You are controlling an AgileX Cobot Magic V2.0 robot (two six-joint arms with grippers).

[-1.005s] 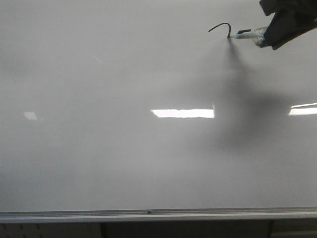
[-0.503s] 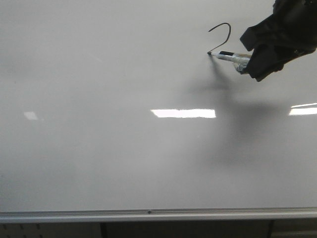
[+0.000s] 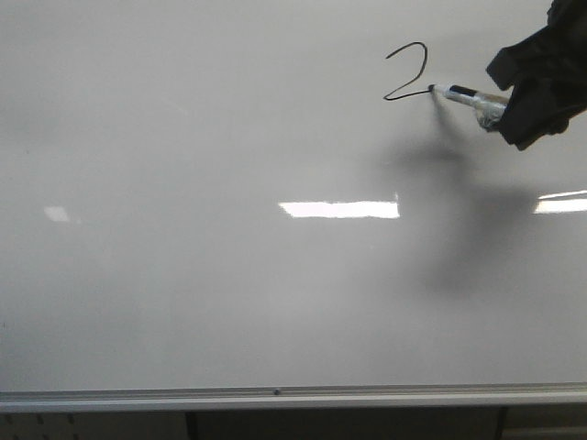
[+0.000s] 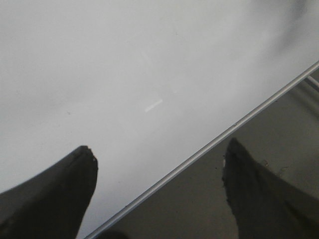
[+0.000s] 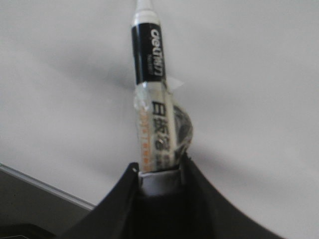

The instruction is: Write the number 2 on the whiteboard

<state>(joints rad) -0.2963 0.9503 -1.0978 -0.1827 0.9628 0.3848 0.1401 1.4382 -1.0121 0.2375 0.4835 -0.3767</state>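
The whiteboard is a large glossy white-grey board that fills the front view. A thin black number 2 is drawn near its upper right, with a curved top and a flat base stroke. My right gripper is shut on a black-and-white marker. The marker's tip touches the right end of the base stroke. The right wrist view shows the marker clamped between the jaws of the right gripper. My left gripper is open and empty over the whiteboard's edge.
A silver edge rail runs along the whiteboard's near side; it also shows in the left wrist view. Bright rectangular light reflections lie across the board. The arm's dark shadow falls under the marker.
The marker tip has drawn the diagonal down to the left and then the base stroke to the right, so the hook has become a whole 2. My right gripper has moved right.
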